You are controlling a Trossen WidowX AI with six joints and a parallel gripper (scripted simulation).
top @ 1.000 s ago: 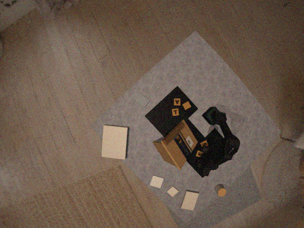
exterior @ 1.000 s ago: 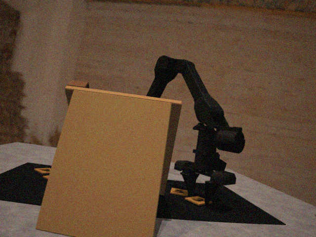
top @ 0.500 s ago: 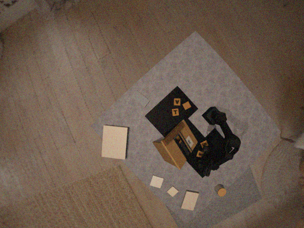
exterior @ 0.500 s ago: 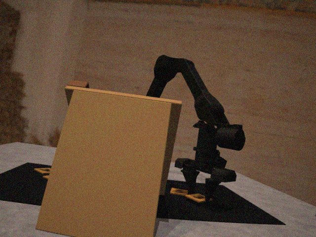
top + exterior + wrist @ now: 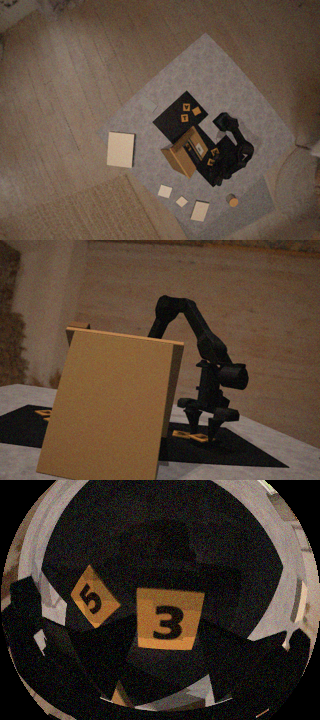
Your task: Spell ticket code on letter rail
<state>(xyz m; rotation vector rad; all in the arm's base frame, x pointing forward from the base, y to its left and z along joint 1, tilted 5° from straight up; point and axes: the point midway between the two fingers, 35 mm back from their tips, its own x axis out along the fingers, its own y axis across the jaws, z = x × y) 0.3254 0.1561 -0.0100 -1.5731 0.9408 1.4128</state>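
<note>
My gripper [image 5: 202,436] [image 5: 168,622] points down at the black mat and is shut on the tile marked 3 [image 5: 210,162] [image 5: 198,437] [image 5: 170,597], which is at mat level. The tile marked 5 [image 5: 214,151] [image 5: 180,434] [image 5: 92,611] lies turned just beside it. The tilted wooden board [image 5: 180,158] [image 5: 111,400] shows its back in the exterior view. In the top view, its dark rail holds an orange tile [image 5: 188,147], its mark unclear, beside a white ticket [image 5: 199,149] too blurred to read. Across the board lie a T-like tile [image 5: 184,118], a tile like an A or V [image 5: 186,107] and an orange tile [image 5: 196,111] without a readable mark.
The black mat [image 5: 168,120] [image 5: 258,457] lies under the tiles on the grey counter [image 5: 206,62]. A large cream block [image 5: 120,149], smaller cream blocks [image 5: 164,191] [image 5: 181,201] [image 5: 200,211] and an orange-topped cylinder [image 5: 233,202] stand outside the mat.
</note>
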